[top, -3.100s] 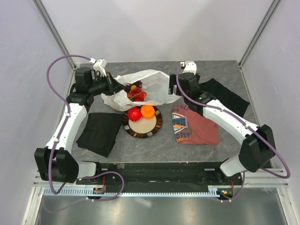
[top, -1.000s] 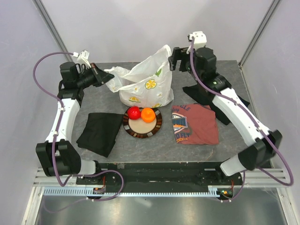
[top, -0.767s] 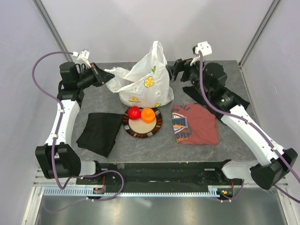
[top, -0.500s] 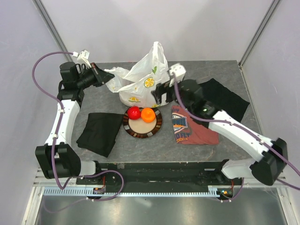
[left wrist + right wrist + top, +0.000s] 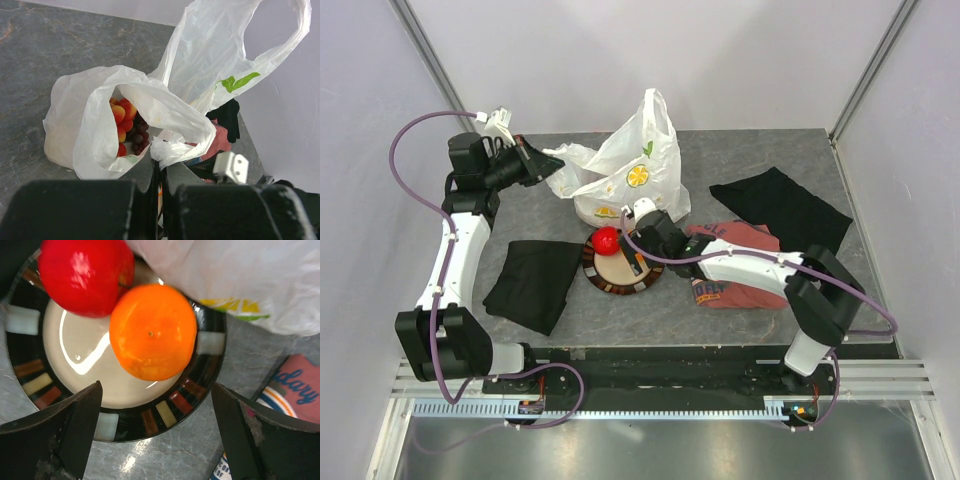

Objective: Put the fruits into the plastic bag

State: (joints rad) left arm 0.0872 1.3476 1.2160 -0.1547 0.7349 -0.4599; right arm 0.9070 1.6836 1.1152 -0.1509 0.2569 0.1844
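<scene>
White plastic bag (image 5: pixel 632 178), holding grapes (image 5: pixel 136 139) and small fruits (image 5: pixel 120 116), stands at the table's (image 5: pixel 750 150) far edge, pinched by the clamped left gripper (image 5: pixel 540 165), while the right gripper (image 5: pixel 155 387), earlier raised beside the bag, now spreads wide over the orange (image 5: pixel 152 332) on the plate (image 5: pixel 165 414).

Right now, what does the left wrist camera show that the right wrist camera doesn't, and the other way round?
Only the left wrist view: the left gripper shut on the rim of the plastic bag, whose mouth gapes to show small red-yellow fruits and dark grapes inside.
Only the right wrist view: the red apple and orange touching on the patterned plate, with the right gripper open over the orange.
Both views: the plastic bag's outside and a bit of the red T-shirt.
</scene>
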